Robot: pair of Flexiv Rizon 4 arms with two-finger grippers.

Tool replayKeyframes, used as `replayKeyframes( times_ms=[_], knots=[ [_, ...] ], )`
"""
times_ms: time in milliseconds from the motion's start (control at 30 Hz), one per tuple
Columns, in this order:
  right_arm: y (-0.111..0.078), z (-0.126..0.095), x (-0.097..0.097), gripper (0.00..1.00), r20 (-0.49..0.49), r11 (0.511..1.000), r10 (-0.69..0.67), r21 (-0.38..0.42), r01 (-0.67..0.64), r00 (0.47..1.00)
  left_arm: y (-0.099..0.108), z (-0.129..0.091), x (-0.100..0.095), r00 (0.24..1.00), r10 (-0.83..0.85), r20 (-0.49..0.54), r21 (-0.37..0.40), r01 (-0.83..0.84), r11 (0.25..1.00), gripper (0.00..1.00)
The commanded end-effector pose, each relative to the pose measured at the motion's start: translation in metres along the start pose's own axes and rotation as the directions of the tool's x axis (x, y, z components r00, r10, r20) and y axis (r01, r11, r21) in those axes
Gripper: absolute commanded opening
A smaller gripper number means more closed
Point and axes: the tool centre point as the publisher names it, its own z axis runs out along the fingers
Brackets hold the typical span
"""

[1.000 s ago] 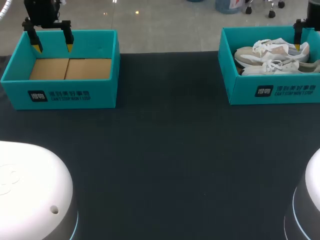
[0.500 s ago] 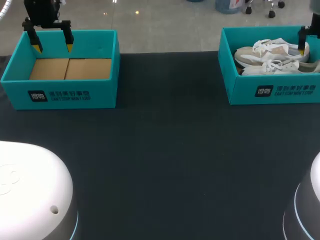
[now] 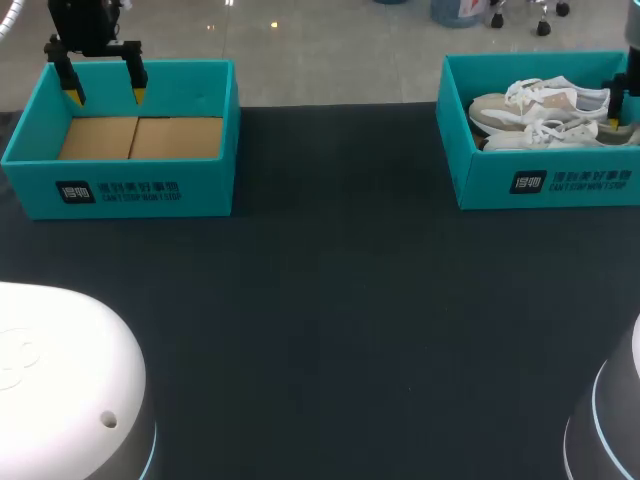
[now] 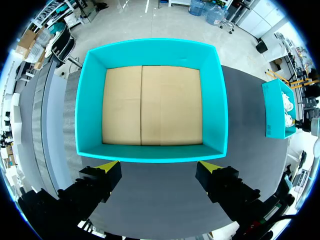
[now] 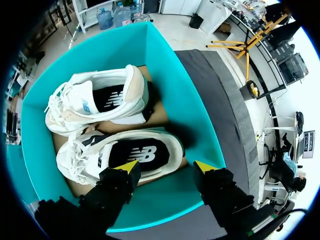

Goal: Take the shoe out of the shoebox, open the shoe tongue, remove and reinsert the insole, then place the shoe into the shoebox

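Two white-and-beige shoes lie side by side in the teal shoebox (image 3: pixel 540 182) at the far right. The far shoe (image 5: pixel 95 100) and the near shoe (image 5: pixel 125 152) both show dark insoles. My right gripper (image 5: pixel 166 167) is lowered into that shoebox (image 5: pixel 170 75) and is open. It straddles the near shoe's heel, with one fingertip (image 5: pixel 127 166) over the shoe's opening and the other outside the heel. In the head view my right gripper (image 3: pixel 618 112) shows only at the edge, by the near shoe (image 3: pixel 550 133). My left gripper (image 3: pixel 105 92) hangs open and empty over the second box.
An empty teal box (image 3: pixel 120 190) with a cardboard floor stands at the far left; my left gripper (image 4: pixel 159 167) hovers over its near wall (image 4: pixel 150 152). Dark table mat (image 3: pixel 330 300) stretches between the two boxes.
My right gripper has dropped lower and shifted right, into the shoebox and over the near shoe's heel. The left arm and both boxes have not moved.
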Motion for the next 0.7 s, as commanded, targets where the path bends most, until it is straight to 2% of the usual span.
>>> replayKeyframes(
  times_ms=[33, 167, 233, 300, 367, 700],
  knots=[
    [0.006, 0.009, 0.0, 0.66, -0.003, 1.0, 0.0, 0.015, 0.0, 1.0, 0.0, 0.0, 0.0, 1.0, 0.0, 0.003, 0.0, 0.0, 1.0, 1.0],
    [0.011, 0.015, -0.004, 0.62, -0.005, 1.0, -0.005, 0.024, 0.005, 1.0, 0.0, 0.0, 0.0, 1.0, 0.0, 0.003, 0.0, 0.0, 1.0, 1.0],
    [0.012, 0.018, -0.005, 0.56, -0.006, 0.999, -0.015, 0.034, 0.015, 1.0, 0.0, 0.0, 0.0, 1.0, 0.0, 0.003, 0.0, 0.0, 1.0, 1.0],
    [0.013, 0.022, -0.007, 0.57, -0.003, 0.999, -0.021, 0.04, 0.021, 1.0, 0.0, 0.0, 0.0, 1.0, 0.0, 0.003, 0.0, 0.0, 1.0, 1.0],
    [0.015, 0.025, -0.009, 0.51, -0.005, 0.998, -0.023, 0.05, 0.023, 1.0, 0.0, 0.0, 0.0, 1.0, 0.0, 0.003, 0.0, 0.0, 1.0, 1.0],
    [0.012, 0.046, -0.006, 0.51, 0.004, 0.995, -0.046, 0.084, 0.046, 0.999, 0.0, 0.0, 0.0, 1.0, 0.0, 0.003, 0.0, 0.0, 1.0, 1.0]
  ],
)
